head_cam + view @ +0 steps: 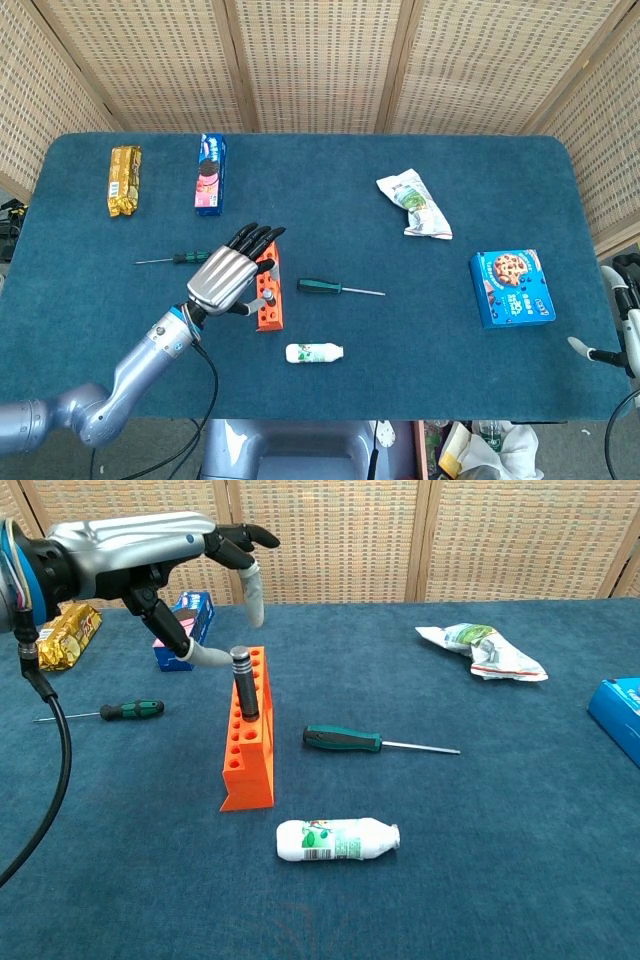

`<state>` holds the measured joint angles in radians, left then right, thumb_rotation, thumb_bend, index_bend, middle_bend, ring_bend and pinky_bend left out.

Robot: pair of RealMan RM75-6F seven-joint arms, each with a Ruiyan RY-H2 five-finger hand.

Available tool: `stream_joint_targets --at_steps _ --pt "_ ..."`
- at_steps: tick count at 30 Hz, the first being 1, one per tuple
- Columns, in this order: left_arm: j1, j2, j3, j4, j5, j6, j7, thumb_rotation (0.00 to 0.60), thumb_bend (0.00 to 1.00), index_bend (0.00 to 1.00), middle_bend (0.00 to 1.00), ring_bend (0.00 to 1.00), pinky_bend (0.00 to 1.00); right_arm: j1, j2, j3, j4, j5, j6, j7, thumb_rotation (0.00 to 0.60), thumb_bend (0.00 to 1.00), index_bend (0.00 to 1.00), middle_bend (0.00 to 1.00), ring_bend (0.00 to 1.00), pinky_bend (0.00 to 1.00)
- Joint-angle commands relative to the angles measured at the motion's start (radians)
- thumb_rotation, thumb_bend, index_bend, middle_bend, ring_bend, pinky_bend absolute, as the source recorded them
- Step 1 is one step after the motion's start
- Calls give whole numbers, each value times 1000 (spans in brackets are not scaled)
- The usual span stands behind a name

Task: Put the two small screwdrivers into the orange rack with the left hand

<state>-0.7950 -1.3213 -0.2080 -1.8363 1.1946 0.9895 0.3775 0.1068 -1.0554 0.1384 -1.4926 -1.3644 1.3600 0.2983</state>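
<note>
Left hand (150, 555): fingers spread, holding nothing, thumb tip beside the black-handled screwdriver (244, 683).
Rack: orange rack (249, 742) below fingers, screwdriver upright inside.
Technique: nudge handle gently; avoid tipping rack.

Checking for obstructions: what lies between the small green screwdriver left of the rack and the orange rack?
Bare blue cloth in the chest view between small screwdriver and orange rack.

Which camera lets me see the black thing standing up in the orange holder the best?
The chest view. From the side it shows the black handle standing upright in the orange rack, with the left hand just above it. In the head view, looking down, the hand covers the upper part of the rack and little more than the handle's top shows.
</note>
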Motion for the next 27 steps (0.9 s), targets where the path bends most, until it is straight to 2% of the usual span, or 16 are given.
stream_joint_targets --at_steps 1,8,13,17,23,27 --pt "-3 -2 -2 6 -7 2 -1 600 255 455 0 0 0 1 0 0 0 1 -2 0 600 0 0 0 0 0" --pt "-1 9 -5 -5 -10 7 -30 600 254 454 0 0 0 1 -1 0 2 2 -3 1 600 0 0 0 0 0" --pt "39 91 -20 -42 35 61 -100 600 253 406 0 0 0 1 -1 0 2 0 -2 2 600 0 0 0 0 0" --pt "65 148 -21 -26 25 73 -127 600 227 402 0 0 0 0 -1 -2 -3 -7 3 -2 600 0 0 0 0 0" --pt "87 152 10 91 -55 37 -133 600 203 402 0 0 0 -1 -3 -6 -8 -12 7 -17 600 0 0 0 0 0" --pt "83 78 32 259 -139 -35 -168 600 203 402 0 0 0 3 -9 -4 -5 -2 1 -34 600 0 0 0 0 0"
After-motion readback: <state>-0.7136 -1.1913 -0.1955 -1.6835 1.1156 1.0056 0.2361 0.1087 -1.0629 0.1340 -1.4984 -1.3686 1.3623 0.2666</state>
